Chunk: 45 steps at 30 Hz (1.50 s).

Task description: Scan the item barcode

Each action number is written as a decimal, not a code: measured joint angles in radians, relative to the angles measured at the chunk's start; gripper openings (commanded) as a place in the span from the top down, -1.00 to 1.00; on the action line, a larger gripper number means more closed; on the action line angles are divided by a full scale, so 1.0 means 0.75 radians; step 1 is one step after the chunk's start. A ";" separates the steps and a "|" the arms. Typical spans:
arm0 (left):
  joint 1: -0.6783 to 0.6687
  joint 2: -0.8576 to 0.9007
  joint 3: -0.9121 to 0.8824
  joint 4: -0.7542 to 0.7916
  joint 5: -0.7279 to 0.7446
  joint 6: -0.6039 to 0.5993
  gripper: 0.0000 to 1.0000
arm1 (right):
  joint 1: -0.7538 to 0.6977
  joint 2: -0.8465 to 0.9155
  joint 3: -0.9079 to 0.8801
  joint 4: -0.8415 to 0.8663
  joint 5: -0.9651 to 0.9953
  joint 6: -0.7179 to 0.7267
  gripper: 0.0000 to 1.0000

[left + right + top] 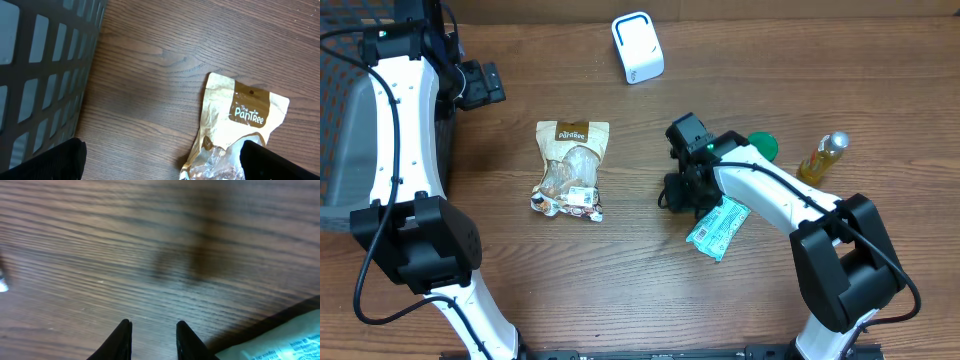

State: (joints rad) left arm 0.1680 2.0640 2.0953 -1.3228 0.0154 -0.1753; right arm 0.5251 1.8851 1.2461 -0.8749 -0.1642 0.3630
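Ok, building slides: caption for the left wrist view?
Open left gripper above wooden table; Pantree snack bag and slatted basket in view.

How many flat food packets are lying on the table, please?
2. The tan Pantree pouch lies left of centre; the green packet lies right of centre, partly under the right arm. The arm could hide something more.

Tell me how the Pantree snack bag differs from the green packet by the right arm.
The Pantree bag is tan with a clear window; the green packet is pale green. The bag looks larger and wider than the slim packet. The bag lies clear of both arms; the packet lies slanted, one end under the right arm. Both lie flat on the wooden table, unheld.
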 measured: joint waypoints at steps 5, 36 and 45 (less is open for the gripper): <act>0.000 0.000 0.001 -0.001 0.000 -0.001 -0.98 | 0.000 0.000 -0.085 -0.005 0.048 0.005 0.53; 0.000 0.000 0.001 -0.001 0.000 -0.001 -0.99 | -0.074 0.000 0.409 -0.318 0.077 -0.049 0.28; 0.000 0.000 0.000 0.000 0.000 -0.001 -0.99 | 0.036 0.000 0.418 -0.034 -0.104 -0.063 -0.04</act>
State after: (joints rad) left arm 0.1680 2.0640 2.0953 -1.3228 0.0154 -0.1757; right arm 0.5522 1.8851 1.5597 -0.9001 -0.2420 0.3157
